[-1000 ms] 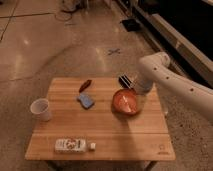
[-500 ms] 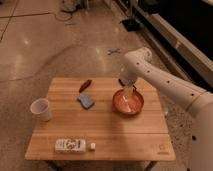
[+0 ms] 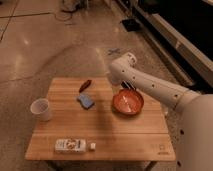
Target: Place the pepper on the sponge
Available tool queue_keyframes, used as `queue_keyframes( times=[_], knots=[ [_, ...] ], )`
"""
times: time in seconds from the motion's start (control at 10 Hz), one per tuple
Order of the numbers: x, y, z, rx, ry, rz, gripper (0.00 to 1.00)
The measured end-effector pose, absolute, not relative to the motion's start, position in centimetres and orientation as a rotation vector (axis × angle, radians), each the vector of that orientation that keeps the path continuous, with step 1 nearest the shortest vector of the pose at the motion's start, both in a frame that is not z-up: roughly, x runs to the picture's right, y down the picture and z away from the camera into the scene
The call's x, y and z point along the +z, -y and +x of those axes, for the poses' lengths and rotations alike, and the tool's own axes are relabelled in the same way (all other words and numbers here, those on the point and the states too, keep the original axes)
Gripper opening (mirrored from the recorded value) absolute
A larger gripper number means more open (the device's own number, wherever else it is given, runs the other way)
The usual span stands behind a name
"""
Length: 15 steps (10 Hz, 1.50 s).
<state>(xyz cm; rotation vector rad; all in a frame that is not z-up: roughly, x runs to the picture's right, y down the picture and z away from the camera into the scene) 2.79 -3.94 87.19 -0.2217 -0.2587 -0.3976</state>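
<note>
The gripper [image 3: 128, 87] is hanging at the far rim of the orange bowl [image 3: 127, 103]; whether it is clenched or released cannot be told; the pepper [image 3: 85, 85] is lying on the table [image 3: 120, 135] just behind the blue sponge [image 3: 86, 101], not on it; a white cup [image 3: 41, 109] is standing upright near the left edge, contents not discernible.

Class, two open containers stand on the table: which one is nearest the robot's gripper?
The orange-red bowl, on the right: the gripper is just behind its far rim. The white cup stands far off at the left.
</note>
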Motion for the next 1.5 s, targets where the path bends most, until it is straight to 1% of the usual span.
queue_keyframes(
  times=[0.5,0.6,1.0,1.5],
  knots=[
    [87.2,4.0,2.7,-0.399,0.259,-0.221,0.8],
    [87.6,4.5,2.4,-0.409,0.26,-0.206,0.8],
    [90.8,6.2,-1.6,-0.499,0.288,-0.16,0.8],
    [95.2,7.3,-5.8,-0.644,0.292,-0.152,0.8]
  ],
)
